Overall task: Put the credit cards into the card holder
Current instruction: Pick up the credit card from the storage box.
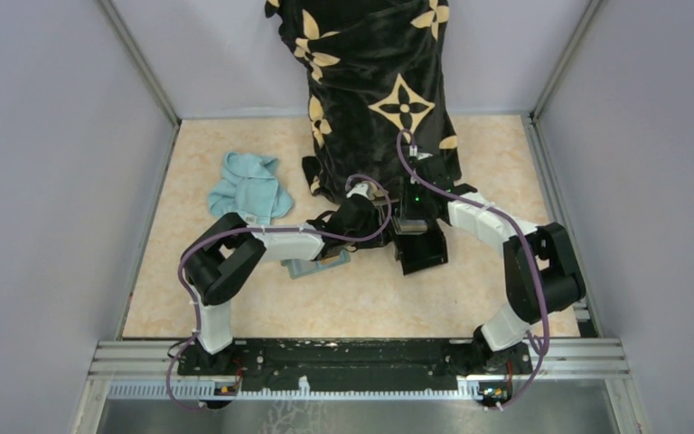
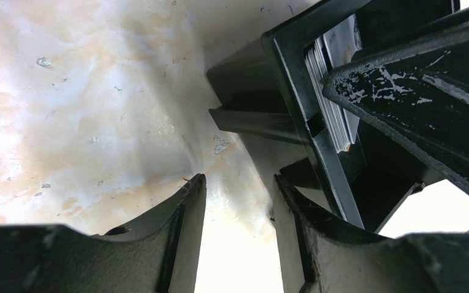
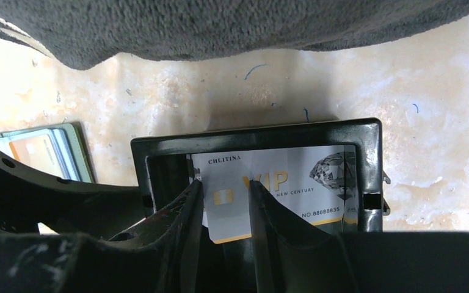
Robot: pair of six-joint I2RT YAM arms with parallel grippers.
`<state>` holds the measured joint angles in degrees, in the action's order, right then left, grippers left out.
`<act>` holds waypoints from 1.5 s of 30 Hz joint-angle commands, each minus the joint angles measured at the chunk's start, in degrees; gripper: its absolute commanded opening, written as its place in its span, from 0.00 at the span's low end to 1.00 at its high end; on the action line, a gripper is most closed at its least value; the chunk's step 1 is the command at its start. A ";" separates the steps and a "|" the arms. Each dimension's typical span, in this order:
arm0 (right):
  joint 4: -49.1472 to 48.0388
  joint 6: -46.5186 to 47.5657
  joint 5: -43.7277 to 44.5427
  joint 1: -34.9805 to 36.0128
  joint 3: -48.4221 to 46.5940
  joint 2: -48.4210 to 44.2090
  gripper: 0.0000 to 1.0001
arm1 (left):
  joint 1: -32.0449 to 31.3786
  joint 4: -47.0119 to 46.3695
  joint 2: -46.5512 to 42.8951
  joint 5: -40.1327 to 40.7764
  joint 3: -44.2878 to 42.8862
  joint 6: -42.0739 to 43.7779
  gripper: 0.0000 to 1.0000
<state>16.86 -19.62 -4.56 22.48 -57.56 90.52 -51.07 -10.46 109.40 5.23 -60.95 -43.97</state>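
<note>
1. The right fingers [image 3: 190, 213] hang parted and empty over a silver card [image 3: 293, 183] lying in the black box [image 3: 256, 131].
2. The left fingers [image 2: 186, 210] are spread, holding nothing, just left of the box.
3. The green wallet [image 3: 76, 146] lies open on the tabletop [image 3: 433, 91] left of the box, with an orange card [image 3: 36, 152] inside.

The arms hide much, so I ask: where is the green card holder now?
In the top view, the card holder lies partly under the left arm, just left of the black box.

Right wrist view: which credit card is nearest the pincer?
The silvery VIP card in the black box, directly before the right pincer; the tan-orange card lies apart in the card holder.
</note>
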 commanded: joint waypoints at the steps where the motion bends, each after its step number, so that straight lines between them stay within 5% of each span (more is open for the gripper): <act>1: 4.84 0.46 1.48 -0.64 -1.46 -1.80 0.32 | 0.27 -1.85 0.76 -0.54 -1.62 -0.34 0.51; 45: 8.34 2.69 6.49 -2.79 -1.02 -6.86 0.30 | 0.34 -2.64 3.53 -1.45 -3.21 -1.46 0.51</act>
<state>24.29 -18.17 -1.23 20.34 -57.54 86.74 -51.00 -12.01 111.98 4.40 -63.00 -45.23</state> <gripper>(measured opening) 0.304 0.506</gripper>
